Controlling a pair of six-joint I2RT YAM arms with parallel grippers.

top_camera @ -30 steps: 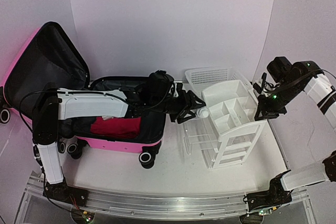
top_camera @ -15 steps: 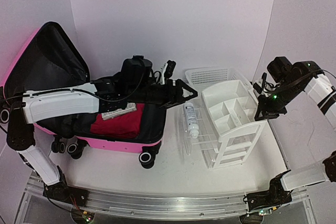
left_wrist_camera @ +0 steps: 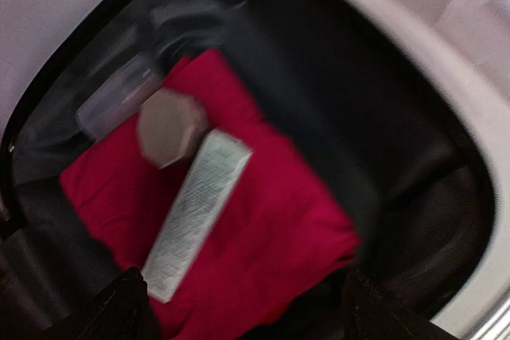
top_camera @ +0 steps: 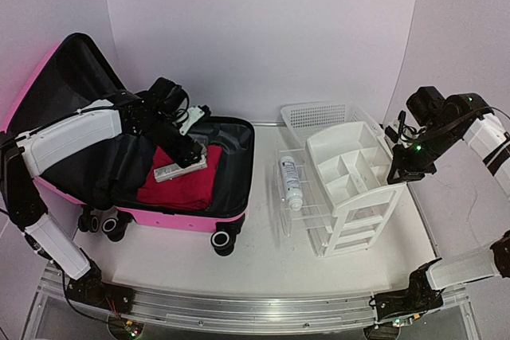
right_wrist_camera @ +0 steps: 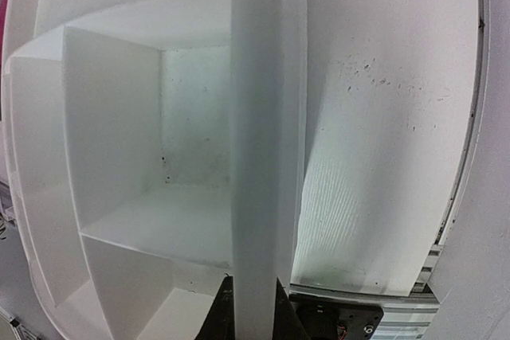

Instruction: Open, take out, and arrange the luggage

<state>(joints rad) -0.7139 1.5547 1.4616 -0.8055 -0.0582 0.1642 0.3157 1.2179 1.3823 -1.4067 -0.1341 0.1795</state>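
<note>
White table: left gripper spread empty over the luggage, right gripper clamped on the organizer.

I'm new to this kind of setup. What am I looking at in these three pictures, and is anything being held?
Two robot arms are bolted at the near edge of a table, each ending in a two-finger gripper. The wide picture comes from a fixed camera above and behind them. The other two come from small cameras on the wrists. On the table stand an open pink suitcase holding a red cloth and a flat white box, a white drawer organizer, a white mesh basket behind it, and a white bottle lying on a clear rack. The left gripper hangs open and empty over the suitcase. The right gripper pinches a wall of the organizer.
</note>
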